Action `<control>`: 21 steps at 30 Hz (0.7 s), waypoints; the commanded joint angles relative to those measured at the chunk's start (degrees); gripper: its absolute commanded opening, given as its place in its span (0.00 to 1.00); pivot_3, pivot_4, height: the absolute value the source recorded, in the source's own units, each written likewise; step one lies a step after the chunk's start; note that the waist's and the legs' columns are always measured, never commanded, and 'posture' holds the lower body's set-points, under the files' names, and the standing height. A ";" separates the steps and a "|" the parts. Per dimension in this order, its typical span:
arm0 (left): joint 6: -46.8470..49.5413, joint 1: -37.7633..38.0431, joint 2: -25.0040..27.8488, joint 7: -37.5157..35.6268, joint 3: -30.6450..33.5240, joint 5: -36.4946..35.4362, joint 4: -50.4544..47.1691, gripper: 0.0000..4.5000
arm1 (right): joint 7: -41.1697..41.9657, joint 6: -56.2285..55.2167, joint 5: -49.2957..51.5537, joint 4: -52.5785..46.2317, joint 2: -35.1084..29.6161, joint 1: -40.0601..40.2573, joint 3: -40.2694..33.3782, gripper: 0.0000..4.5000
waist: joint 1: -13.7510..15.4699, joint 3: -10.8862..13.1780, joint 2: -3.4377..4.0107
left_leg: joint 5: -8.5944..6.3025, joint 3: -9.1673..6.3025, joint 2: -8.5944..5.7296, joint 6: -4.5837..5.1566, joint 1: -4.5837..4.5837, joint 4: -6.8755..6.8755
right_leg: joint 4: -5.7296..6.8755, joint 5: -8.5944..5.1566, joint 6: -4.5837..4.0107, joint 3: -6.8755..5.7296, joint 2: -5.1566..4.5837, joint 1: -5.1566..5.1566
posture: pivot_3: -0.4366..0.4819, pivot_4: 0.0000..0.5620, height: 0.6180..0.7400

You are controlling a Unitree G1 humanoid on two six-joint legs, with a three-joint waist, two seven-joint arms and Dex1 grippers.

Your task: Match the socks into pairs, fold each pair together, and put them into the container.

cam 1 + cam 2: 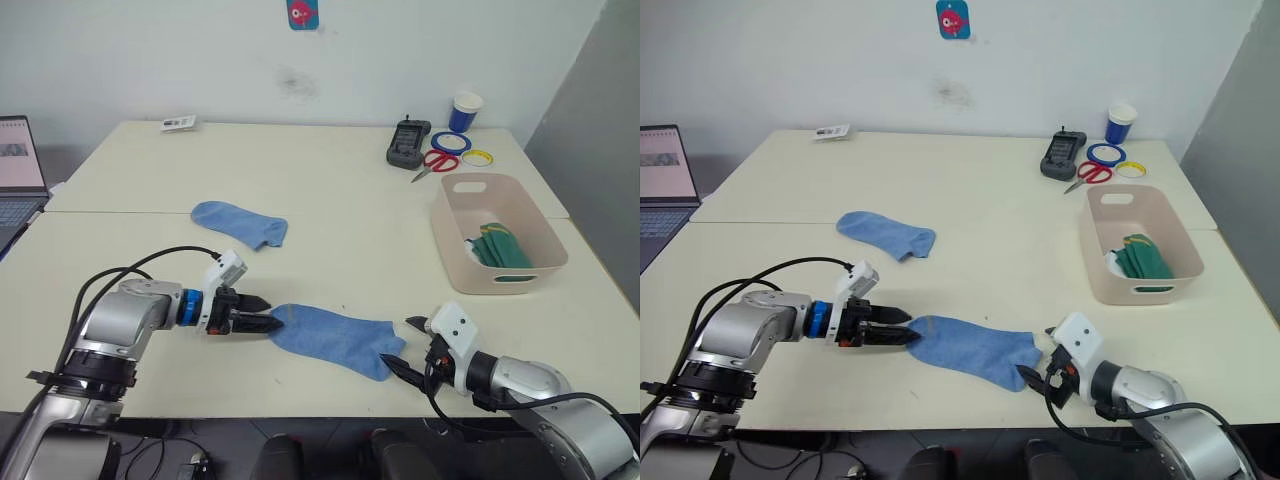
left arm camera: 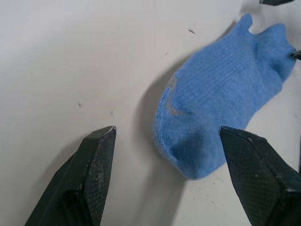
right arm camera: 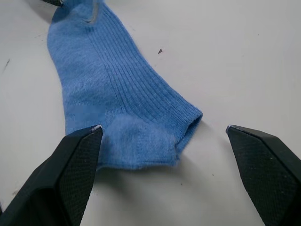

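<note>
Left tool [image 1: 262, 313] and right tool [image 1: 408, 345] both gape at opposite ends of one blue sock [image 1: 335, 339]; jaws straddle fabric unevenly; closing risks pinching bench [image 1: 350, 200] only, sock slipping.

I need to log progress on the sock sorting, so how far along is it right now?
Done: green socks lie in the tub, with something white beside them. In hand: both open grippers, left and right, sit at opposite ends of one blue sock. Left: pairing it with the other blue sock, folding, and putting them in the tub.
</note>
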 commanded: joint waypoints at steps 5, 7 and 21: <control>3.28 4.19 0.47 2.47 -0.56 -2.67 -5.60 0.41 | -0.67 4.80 1.07 -1.12 1.18 -0.09 2.23 0.79 | 0.00 -0.02 -0.02 | 0.00 0.00 -0.01 0.00 0.00 -0.02 | -0.01 -0.04 0.06 0.06 -0.04 0.00 | 0.48 0.27 0.93; 4.28 5.31 1.13 2.42 -0.49 -3.54 -7.49 0.27 | -0.70 5.43 1.32 -1.81 1.10 0.01 2.45 0.62 | 0.00 -0.02 -0.02 | -0.01 -0.01 -0.01 0.00 0.00 -0.02 | -0.02 -0.04 0.07 0.06 -0.05 0.00 | 0.48 0.27 0.93; 15.25 16.20 6.67 8.49 8.15 -12.33 -21.90 0.00 | 3.38 10.31 6.40 -4.46 -0.82 -3.38 2.36 0.01 | -0.18 0.00 -0.05 | -0.01 -0.11 0.02 0.00 0.02 -0.06 | -0.02 -0.05 0.07 0.05 -0.09 -0.03 | 0.48 0.27 0.93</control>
